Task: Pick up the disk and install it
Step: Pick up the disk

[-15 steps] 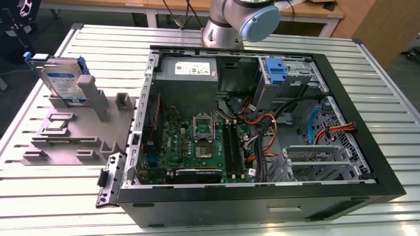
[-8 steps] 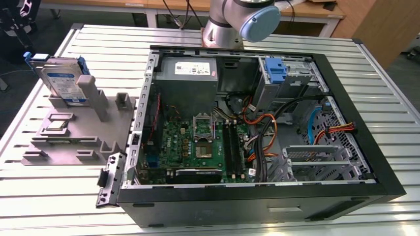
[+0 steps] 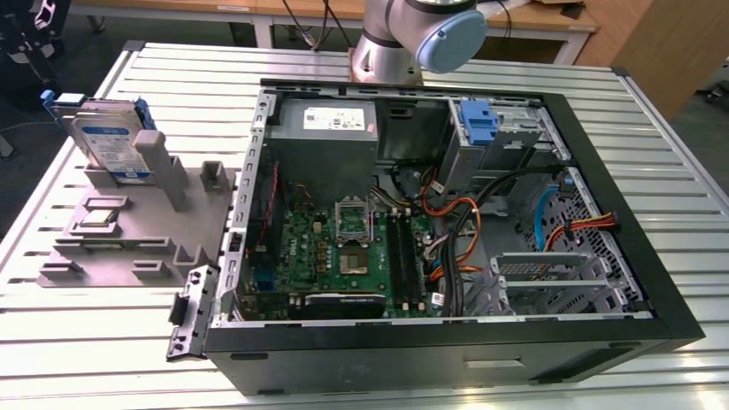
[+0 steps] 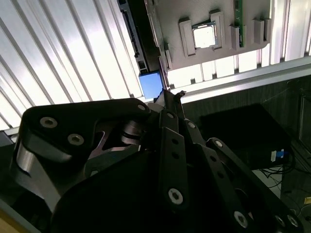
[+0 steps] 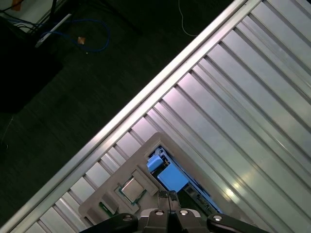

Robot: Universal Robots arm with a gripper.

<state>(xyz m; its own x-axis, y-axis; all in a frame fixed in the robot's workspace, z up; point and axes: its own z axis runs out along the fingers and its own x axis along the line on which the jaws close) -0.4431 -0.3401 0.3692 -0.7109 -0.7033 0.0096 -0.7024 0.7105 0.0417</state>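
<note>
The disk (image 3: pixel 108 141) stands on edge in a slot of the grey fixture (image 3: pixel 137 235), at the exterior view's left. It is silver-grey with a white-and-blue label and sits in a blue carrier. In both wrist views I look down on its blue top edge (image 5: pixel 167 175) (image 4: pixel 150 83). My gripper (image 5: pixel 170 195) (image 4: pixel 168 95) hangs well above the disk. Its fingertips are together and hold nothing.
An open black computer case (image 3: pixel 638 282) lies on the slatted metal table (image 3: pixel 91 342), beside the fixture. Inside it are a motherboard (image 3: pixel 341 248), a grey power supply (image 3: pixel 330 120) and a blue caddy (image 3: pixel 479 124). A processor chip (image 5: pixel 131 188) lies on the fixture. The arm's base (image 3: pixel 411 34) stands behind the case.
</note>
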